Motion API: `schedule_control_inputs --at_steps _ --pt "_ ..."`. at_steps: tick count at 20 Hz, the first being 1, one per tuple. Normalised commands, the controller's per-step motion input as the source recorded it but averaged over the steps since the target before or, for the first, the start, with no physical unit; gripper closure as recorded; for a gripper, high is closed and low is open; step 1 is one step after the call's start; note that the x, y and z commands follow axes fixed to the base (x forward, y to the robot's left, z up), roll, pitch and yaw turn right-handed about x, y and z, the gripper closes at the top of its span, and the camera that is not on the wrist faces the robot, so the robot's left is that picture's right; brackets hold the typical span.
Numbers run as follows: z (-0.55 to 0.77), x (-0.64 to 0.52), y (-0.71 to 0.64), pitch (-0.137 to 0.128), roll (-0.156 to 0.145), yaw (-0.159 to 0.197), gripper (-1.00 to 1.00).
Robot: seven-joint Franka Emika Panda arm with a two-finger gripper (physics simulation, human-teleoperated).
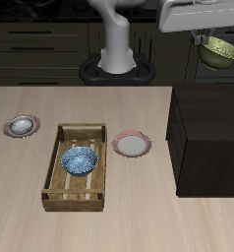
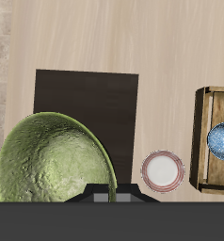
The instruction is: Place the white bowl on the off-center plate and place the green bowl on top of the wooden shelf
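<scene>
Green bowl (image 1: 221, 51) is hanging in the air, tilted, under the gripper (image 1: 204, 39), above and behind the shelf (image 1: 207, 138); the gripper is pinching the bowl's rim, though the fingers themselves are mostly hidden; in the wrist view the bowl (image 2: 54, 158) is filling much of the picture, its mottled inside facing the camera, with the shelf's dark flat top (image 2: 86, 104) beyond it; white bowl (image 1: 23, 124) is sitting on a pink-rimmed plate (image 1: 11, 131) at about nine o'clock from the table's middle; a second plate (image 1: 132, 146) is lying bare near the centre, just beside a slatted tray (image 1: 60, 167); a blue bowl (image 1: 79, 160) is resting inside that tray.
</scene>
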Motion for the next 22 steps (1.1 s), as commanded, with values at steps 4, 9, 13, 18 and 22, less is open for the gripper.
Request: schedule_control_inputs --at_steps 4,9,13,18,22 --pt "-0.20 0.04 0.21 0.017 -0.017 0.028 1.00" --pt "-0.12 0.08 0.03 0.011 -0.024 0.022 1.00" --pt "-0.16 0.06 0.06 0.019 0.013 0.014 1.00" --pt "-0.24 0.01 0.13 0.023 0.044 0.035 1.00" --pt "-0.27 0.07 -0.05 0.034 0.003 0.008 1.00"
